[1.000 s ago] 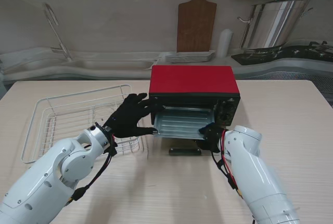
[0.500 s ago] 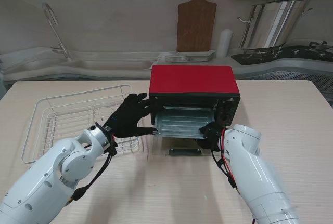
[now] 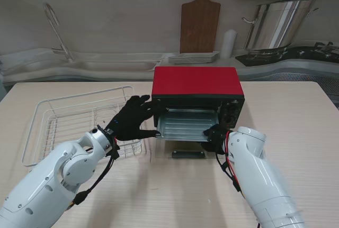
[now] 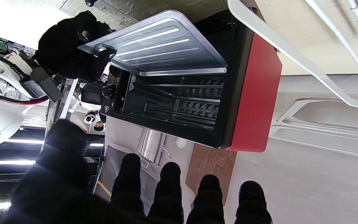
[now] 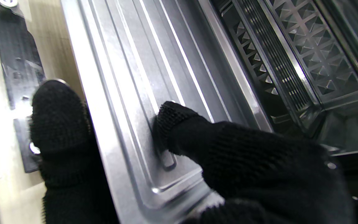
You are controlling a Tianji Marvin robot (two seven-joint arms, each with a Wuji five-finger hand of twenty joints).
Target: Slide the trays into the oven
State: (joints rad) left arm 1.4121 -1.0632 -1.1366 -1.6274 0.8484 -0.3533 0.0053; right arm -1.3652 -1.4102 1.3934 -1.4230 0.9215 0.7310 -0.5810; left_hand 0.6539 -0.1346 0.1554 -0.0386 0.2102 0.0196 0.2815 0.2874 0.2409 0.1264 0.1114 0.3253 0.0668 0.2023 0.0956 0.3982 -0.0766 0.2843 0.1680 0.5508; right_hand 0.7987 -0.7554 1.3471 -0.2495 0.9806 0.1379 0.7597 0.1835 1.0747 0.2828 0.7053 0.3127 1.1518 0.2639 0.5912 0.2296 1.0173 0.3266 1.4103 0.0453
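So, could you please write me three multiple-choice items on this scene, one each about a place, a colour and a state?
1. Where is the wire rack relative to the oven?
A. on the robot's left of it
B. on top of it
C. inside it

2. What colour is the oven's casing?
A. white
B. red
C. blue

3. How is the tray placed?
A. fully inside
B. flat on the table
C. partly in the oven mouth, held at a corner by the right hand

Key: 1 A, the stand view shows the rack left of the oven. 2 B, top and side are red. 3 C, the right wrist view shows fingers clamping its rim.
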